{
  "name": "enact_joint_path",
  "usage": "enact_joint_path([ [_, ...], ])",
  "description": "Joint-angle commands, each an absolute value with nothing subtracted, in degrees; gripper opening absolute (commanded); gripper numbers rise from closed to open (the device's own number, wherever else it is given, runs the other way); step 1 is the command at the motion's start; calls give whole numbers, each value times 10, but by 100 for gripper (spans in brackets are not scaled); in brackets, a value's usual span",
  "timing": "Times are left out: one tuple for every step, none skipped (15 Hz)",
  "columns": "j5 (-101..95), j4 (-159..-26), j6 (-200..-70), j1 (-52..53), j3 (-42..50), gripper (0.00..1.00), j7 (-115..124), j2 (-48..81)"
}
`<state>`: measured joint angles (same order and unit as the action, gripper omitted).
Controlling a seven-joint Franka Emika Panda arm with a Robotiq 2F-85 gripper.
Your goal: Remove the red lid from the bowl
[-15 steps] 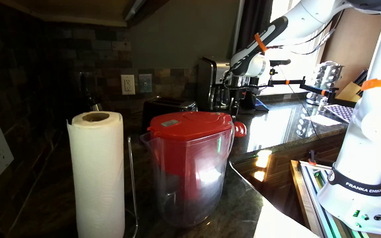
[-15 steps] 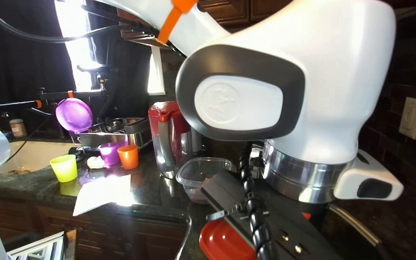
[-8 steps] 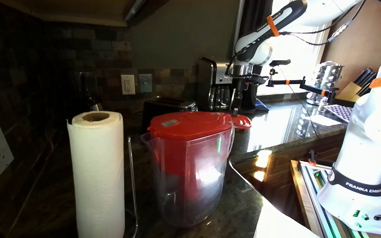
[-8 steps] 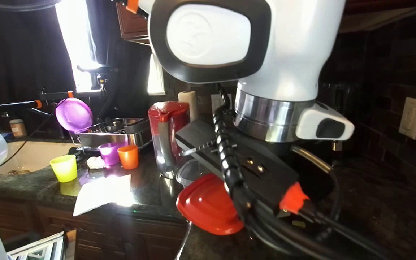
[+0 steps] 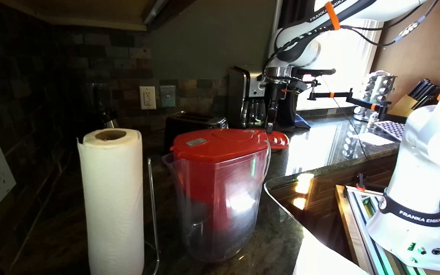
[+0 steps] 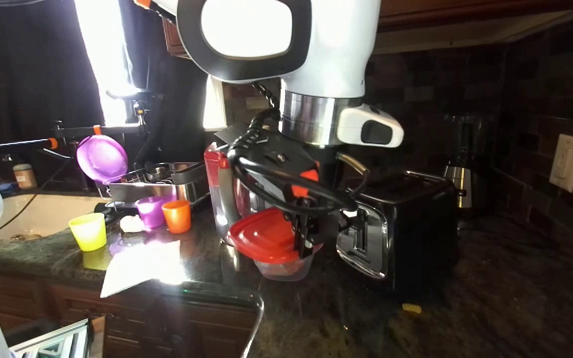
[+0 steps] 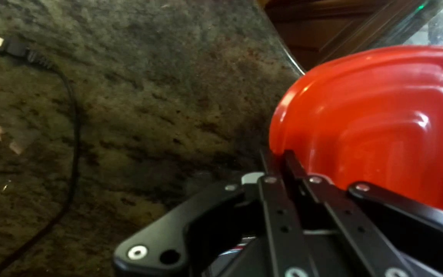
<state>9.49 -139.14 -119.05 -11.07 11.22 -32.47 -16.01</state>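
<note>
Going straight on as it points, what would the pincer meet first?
Pointing down and gripping the red lid, the pincer would probably meet the clear bowl below; depth is unclear, so the line may run past it to the countertop.

In an exterior view, the lid (image 6: 261,236) in your gripper (image 6: 304,247) is hiding the top of the bowl (image 6: 284,271); the toaster (image 6: 421,223) is standing to their right, the pitcher (image 6: 225,194) behind, three cups (image 6: 177,218) farther left.
</note>
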Motion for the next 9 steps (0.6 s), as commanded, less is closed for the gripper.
enact_joint_path([
  [100,-1430,-1204,-84,96,2,-225,-200],
  [102,-1436,-1208,-79,90,2,-199,-205],
  [105,-1443,-1216,-73,83,2,-172,-209],
  [107,-1447,-1221,-69,78,2,-149,-213],
  [111,-1453,-1229,-65,72,2,-120,-215],
  [114,-1460,-1246,-62,64,2,-90,-218],
  [115,-1467,-1263,-59,57,2,-64,-220],
  [116,-1475,-1281,-57,50,2,-35,-221],
  [115,-1481,-1298,-55,43,2,-9,-223],
])
